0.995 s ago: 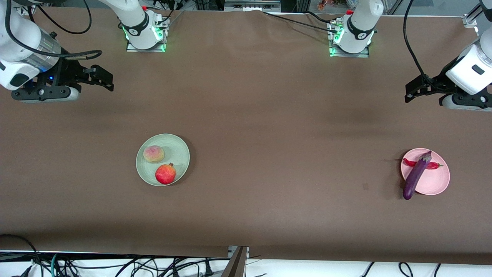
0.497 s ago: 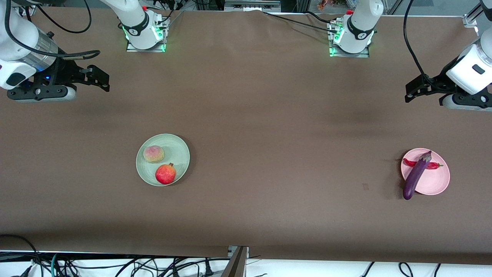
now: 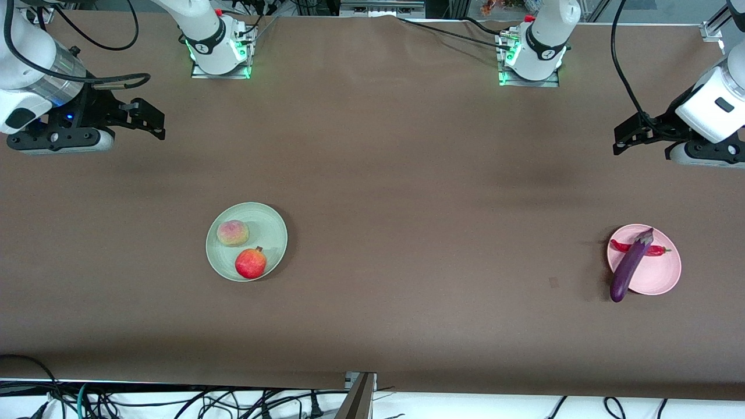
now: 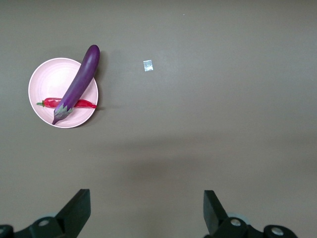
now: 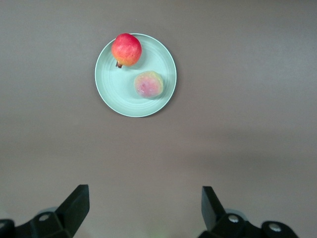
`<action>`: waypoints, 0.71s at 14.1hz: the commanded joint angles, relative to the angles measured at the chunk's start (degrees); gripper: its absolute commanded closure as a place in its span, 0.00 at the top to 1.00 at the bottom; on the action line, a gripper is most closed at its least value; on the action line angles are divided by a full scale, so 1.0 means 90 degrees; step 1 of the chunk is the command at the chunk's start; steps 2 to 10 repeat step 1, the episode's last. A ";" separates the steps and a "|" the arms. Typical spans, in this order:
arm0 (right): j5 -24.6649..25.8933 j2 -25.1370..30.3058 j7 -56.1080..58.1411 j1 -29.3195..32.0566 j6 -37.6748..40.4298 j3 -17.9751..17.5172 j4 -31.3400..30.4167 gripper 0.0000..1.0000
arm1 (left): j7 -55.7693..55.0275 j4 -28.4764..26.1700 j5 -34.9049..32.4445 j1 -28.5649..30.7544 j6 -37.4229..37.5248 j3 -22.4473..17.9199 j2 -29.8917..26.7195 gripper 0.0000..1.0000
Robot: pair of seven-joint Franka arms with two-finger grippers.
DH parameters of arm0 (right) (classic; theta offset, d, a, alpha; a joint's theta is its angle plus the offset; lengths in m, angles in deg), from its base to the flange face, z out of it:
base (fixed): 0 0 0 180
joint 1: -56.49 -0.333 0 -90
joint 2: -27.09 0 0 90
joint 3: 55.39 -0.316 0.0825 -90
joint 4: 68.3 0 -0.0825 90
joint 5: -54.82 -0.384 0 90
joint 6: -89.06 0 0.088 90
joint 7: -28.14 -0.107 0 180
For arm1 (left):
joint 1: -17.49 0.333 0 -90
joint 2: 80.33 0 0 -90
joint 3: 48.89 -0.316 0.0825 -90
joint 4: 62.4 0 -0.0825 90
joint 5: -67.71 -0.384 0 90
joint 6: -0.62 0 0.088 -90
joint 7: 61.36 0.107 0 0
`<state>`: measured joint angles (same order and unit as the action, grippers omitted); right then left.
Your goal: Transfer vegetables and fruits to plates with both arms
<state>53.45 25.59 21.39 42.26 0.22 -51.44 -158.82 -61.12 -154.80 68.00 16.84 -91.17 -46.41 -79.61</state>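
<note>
The pomegranate [image 3: 251, 263] and the peach [image 3: 233, 233] lie on the mint green plate [image 3: 270, 230]; they also show in the right wrist view, pomegranate [image 5: 126, 49], peach [image 5: 148, 84], plate [image 5: 114, 87]. The purple eggplant [image 3: 630, 265] lies across the red chili [image 3: 657, 251] on the pink plate [image 3: 660, 276], its tip over the rim; they also show in the left wrist view, eggplant [image 4: 77, 83], chili [image 4: 86, 104], plate [image 4: 49, 79]. My right gripper [image 3: 152, 121] is open and empty, high over the table at its arm's end. My left gripper [image 3: 625, 137] is open and empty, high at its end.
The brown table [image 3: 407, 192] lies bare between the two plates. A small pale mark [image 3: 553, 282] lies on the table near the pink plate; it also shows in the left wrist view [image 4: 147, 65]. The arm bases [image 3: 218, 49] stand at the table's edge farthest from the front camera. Cables hang below the near edge.
My right gripper has drifted a little toward its arm's end of the table. The left gripper, the plates and the food have not moved.
</note>
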 commanded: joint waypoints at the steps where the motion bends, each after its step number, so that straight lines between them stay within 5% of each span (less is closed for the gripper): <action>1: 0.0064 0.0010 0.0067 0.0135 0.0057 -0.0136 0.0097 1.00 | -0.0017 0.0149 -0.0082 -0.0035 0.0140 -0.0002 0.0047 1.00; 10: 0.0064 0.0010 0.0067 0.0135 0.0057 -0.0136 0.0097 1.00 | -0.0017 0.0149 -0.0082 -0.0035 0.0140 -0.0002 0.0047 1.00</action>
